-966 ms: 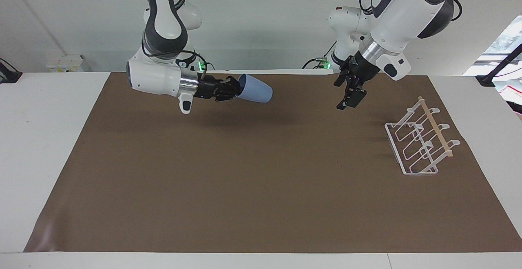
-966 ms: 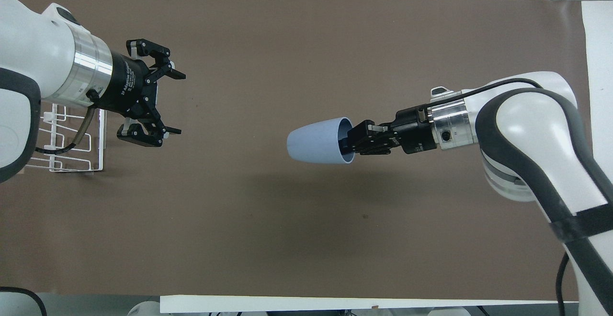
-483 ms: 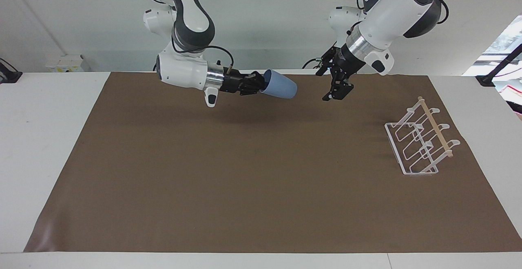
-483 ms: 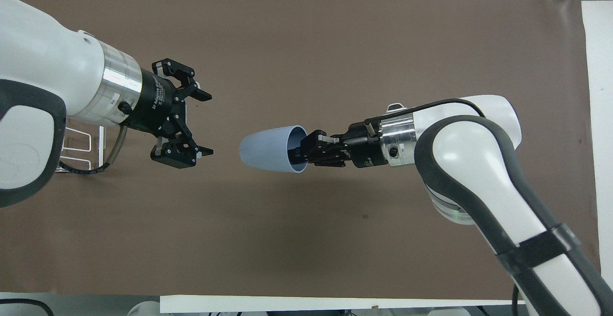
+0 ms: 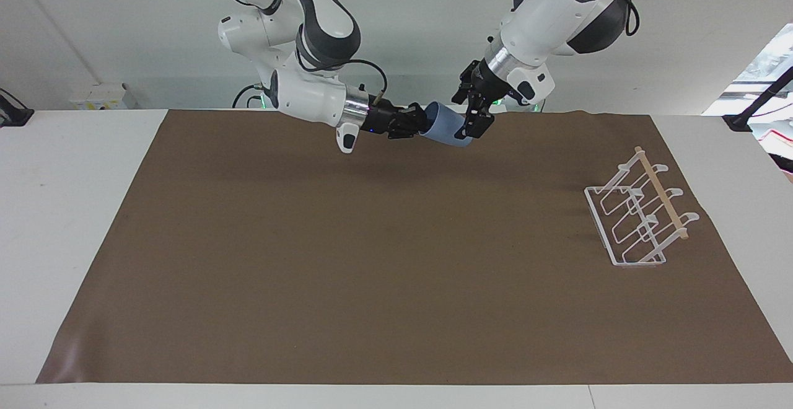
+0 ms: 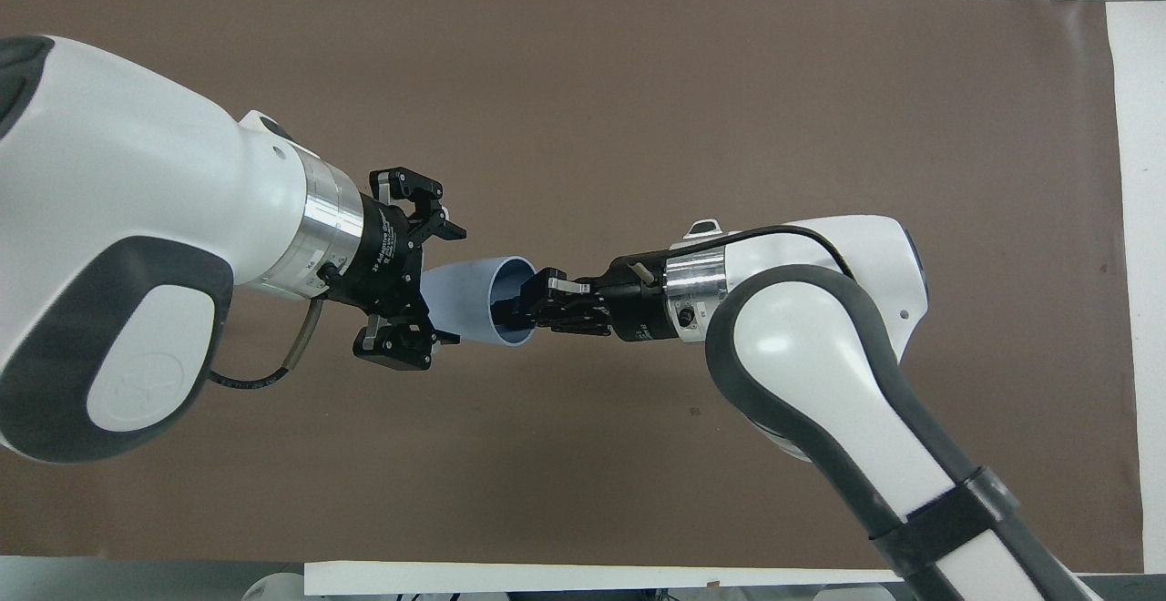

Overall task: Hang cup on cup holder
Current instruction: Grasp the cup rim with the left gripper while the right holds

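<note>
The light-blue cup (image 5: 447, 127) lies sideways in the air over the middle of the brown mat. My right gripper (image 5: 422, 125) is shut on the cup's rim, one finger inside the mouth; it also shows in the overhead view (image 6: 519, 300). My left gripper (image 5: 476, 114) is open, with its fingers on either side of the cup's closed end (image 6: 469, 299); I cannot tell if they touch it. The white wire cup holder (image 5: 638, 217) with its wooden rod stands on the mat toward the left arm's end. In the overhead view the left arm hides it.
The brown mat (image 5: 384, 260) covers most of the white table (image 5: 68, 211). Both arms meet high over the middle of the mat.
The right gripper carried the cup toward the left arm's end. The left gripper left the cup holder's side and came to the cup, so its open fingers now flank the cup's closed end.
</note>
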`<state>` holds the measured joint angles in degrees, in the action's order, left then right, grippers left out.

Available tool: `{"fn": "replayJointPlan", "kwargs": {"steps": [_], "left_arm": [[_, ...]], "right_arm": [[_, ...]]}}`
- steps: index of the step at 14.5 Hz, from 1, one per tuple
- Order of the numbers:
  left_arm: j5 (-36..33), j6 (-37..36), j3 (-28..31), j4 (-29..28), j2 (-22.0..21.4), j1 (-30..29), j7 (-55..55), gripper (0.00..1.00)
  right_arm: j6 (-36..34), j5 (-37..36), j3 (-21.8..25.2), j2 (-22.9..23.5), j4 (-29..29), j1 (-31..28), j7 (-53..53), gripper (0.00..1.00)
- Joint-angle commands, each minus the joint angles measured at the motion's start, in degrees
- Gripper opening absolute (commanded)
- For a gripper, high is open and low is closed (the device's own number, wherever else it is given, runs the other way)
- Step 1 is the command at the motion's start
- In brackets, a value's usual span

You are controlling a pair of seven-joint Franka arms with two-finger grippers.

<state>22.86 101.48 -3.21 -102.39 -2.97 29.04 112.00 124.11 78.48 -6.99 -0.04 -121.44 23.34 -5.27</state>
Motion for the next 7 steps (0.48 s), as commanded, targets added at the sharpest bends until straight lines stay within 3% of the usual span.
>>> {"fn": "replayJointPlan", "kwargs": {"steps": [1,7], "left_arm": [[0.69,3.98,0.84,-6.33,-3.18,1.02,-2.13,1.00],[0.69,8.64,0.75,-12.57,-4.59,1.02,-4.86,0.98]], "right_arm": [[0.70,1.33,0.14,-1.02,-0.91,0.13,0.52,0.02],[1.05,1.33,0.14,-0.84,-0.64,0.13,0.43,0.02]]}}
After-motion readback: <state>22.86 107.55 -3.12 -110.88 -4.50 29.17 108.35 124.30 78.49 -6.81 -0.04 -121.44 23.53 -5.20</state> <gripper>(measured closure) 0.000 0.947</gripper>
